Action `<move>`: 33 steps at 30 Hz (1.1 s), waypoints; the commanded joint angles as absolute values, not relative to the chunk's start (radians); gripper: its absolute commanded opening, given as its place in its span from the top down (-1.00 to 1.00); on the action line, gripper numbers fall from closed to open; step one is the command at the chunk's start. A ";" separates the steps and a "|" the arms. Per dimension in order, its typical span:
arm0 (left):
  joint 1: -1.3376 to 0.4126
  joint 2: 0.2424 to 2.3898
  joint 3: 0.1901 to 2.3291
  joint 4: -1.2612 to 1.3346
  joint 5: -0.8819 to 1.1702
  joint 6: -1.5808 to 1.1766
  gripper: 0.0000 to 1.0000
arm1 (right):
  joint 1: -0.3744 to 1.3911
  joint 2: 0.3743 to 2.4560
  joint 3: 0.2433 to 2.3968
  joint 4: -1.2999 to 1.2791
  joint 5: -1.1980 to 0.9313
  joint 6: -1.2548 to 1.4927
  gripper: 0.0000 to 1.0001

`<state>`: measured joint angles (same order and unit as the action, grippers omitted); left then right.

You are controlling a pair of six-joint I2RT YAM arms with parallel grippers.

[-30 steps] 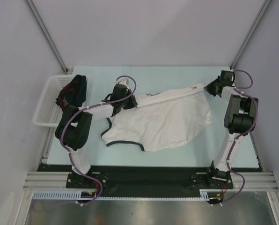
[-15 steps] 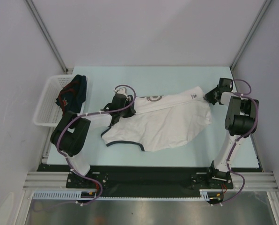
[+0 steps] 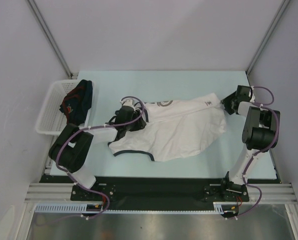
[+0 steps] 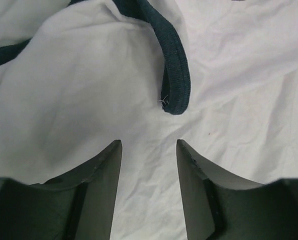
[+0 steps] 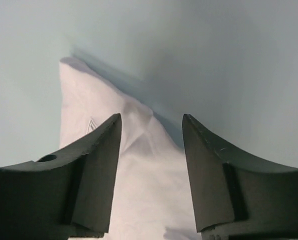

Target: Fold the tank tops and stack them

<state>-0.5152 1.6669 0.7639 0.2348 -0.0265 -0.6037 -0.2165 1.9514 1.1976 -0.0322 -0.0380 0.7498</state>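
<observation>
Though rumpled, white, dark-trimmed tank top

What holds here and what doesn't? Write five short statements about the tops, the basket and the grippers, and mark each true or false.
1. The white top lies on the table. True.
2. The navy top lies flat beside it. False: it sits bunched on the basket at the table's left edge.
3. The left gripper is clamped on the dark trim. False: its jaws stand apart over white cloth, and the trim loop lies beyond the fingertips.
4. The right gripper has its jaws apart over a corner of the white top. True.
5. The two tops are stacked. False: they lie apart.
</observation>
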 commanded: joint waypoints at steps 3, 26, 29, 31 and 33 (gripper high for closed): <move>-0.522 1.484 0.724 0.210 -0.092 -0.604 -0.17 | -0.222 1.781 1.102 0.049 -0.002 0.724 -0.29; -0.316 1.403 0.684 -0.083 -0.216 -0.649 -0.60 | -0.126 1.542 0.883 -0.183 0.207 0.655 -0.21; -0.296 1.437 0.725 -0.121 -0.273 -0.637 -0.64 | -0.126 1.601 0.925 -0.202 0.238 0.660 -0.17; -0.263 1.459 0.755 -0.121 -0.267 -0.635 -0.64 | -0.126 1.634 0.936 -0.201 0.244 0.667 -0.16; -0.244 1.488 0.771 -0.111 -0.253 -0.635 -0.63 | -0.124 1.651 0.937 -0.190 0.244 0.672 -0.14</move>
<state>-0.2802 1.4624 0.7113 -0.1150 -0.2192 -0.6445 -0.1257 1.6287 0.9024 -0.1791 0.1886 0.6689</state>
